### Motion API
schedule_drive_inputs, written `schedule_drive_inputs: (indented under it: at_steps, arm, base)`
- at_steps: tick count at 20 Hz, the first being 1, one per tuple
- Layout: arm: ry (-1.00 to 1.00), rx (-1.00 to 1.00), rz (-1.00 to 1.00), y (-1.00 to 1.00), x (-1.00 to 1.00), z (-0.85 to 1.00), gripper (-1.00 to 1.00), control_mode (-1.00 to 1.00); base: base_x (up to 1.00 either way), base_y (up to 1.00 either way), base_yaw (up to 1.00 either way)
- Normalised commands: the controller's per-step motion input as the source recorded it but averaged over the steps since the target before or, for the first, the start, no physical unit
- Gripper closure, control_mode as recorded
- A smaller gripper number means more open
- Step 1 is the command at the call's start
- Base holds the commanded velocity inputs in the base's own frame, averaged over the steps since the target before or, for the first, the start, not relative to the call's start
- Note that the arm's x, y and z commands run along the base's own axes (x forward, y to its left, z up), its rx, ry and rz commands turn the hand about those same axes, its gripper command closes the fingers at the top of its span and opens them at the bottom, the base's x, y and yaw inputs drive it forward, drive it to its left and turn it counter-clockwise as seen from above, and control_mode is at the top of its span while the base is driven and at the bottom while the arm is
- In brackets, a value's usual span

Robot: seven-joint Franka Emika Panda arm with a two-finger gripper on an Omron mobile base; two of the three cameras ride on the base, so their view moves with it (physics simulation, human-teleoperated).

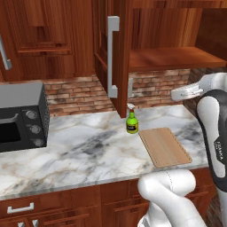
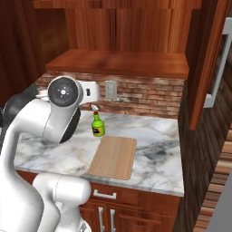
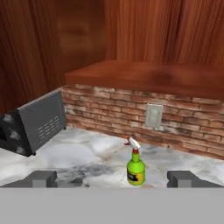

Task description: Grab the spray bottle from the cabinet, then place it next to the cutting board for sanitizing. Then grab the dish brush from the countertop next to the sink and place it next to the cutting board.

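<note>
The spray bottle (image 1: 132,122) is standing upright on the marble table (image 1: 88,150), just beside the far left corner of the cutting board (image 1: 165,146), so the first placement is looking done. The dish brush is the next target by the task, and it is not appearing anywhere on this stretch of table. In the hand view the pincer (image 3: 113,178) is hanging with its jaws spread fully wide, gripping nothing and touching nothing, raised above the table and facing the brick wall (image 3: 183,124). The bottle is sitting ahead of it, low between the fingertips (image 3: 42,177), long axis vertical.
</note>
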Motion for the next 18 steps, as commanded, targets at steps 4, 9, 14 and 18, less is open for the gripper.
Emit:
schedule_drive_inputs:
  at_steps: [4, 9, 14, 18]
  arm:
    - [0.12, -0.02, -0.12, -0.21, -0.51, 0.04, -1.0, -1.0]
    - [0.04, 0.0, -0.09, -0.1, -0.42, 0.0, -1.0, -1.0]
    - [0.0, 0.0, -0.05, 0.0, -0.26, -0.01, -1.0, -1.0]
    - [0.0, -0.01, 0.0, 0.06, -0.07, -0.19, -1.0, -1.0]
  base:
    - [0.0, 0.0, 0.0]
    - [0.0, 0.0, 0.0]
    - [0.0, 0.0, 0.0]
    - [0.0, 0.0, 0.0]
